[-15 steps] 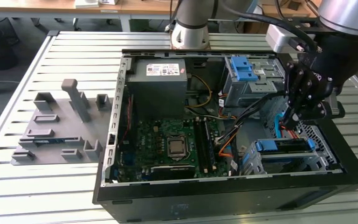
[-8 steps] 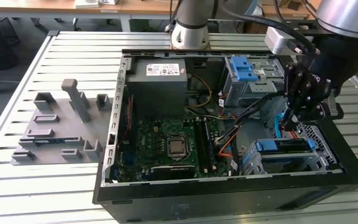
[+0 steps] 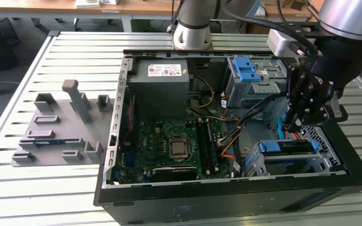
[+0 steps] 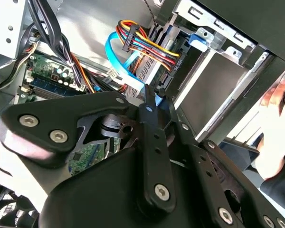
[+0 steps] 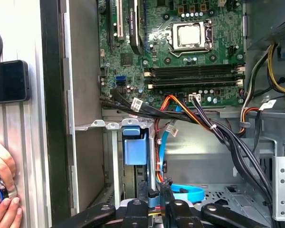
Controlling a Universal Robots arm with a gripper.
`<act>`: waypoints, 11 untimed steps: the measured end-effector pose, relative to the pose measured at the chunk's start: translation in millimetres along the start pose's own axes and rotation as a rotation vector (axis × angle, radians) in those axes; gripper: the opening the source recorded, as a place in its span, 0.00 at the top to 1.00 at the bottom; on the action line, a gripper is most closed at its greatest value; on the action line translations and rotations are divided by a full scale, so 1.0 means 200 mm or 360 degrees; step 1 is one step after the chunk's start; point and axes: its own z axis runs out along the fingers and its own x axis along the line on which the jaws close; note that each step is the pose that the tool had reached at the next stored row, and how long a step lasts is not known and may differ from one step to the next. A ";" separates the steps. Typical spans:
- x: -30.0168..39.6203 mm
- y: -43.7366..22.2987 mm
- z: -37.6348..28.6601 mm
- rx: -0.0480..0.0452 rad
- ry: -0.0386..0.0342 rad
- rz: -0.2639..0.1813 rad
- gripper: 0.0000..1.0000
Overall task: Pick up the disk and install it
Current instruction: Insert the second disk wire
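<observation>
Disk (image 3: pixel 286 147) and its blue carrier bracket are seen seated in the lower drive cage of the open computer case (image 3: pixel 231 197), at the exterior view's right, close against the case's near wall. In the first wrist view the blue bracket (image 5: pixel 134 149) is framed by the cage's metal rails, beside the case wall.

The gripper (image 3: pixel 292 126) is held inside the case, just above the far end of the disk and below the upper cage, which is topped by a blue latch piece (image 3: pixel 247 70). In both wrist views the gripper (image 4: pixel 156 97) (image 5: pixel 156 202) is shown with its fingers (image 4: pixel 149 142) drawn nearly together, and a small blue piece is seen beyond the tips, not yet gripped; what that piece belongs to cannot be told. A flat blue cable (image 5: pixel 187 192) is coiled on the case floor just beside the tips, and bundles of black and coloured wires are strung across above it.

The motherboard (image 3: pixel 175 146) is laid out in the middle of the case, with the grey power-supply box (image 3: pixel 162 87) behind it. A grey fixture (image 3: pixel 61 127) is set on the slatted table (image 3: pixel 61 47), well apart from the case. A person's hand (image 5: pixel 2 190) is rested on the table outside the case wall.
</observation>
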 end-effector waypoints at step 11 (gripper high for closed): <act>-0.004 -0.003 0.029 -0.0004 -0.0064 0.0008 0.84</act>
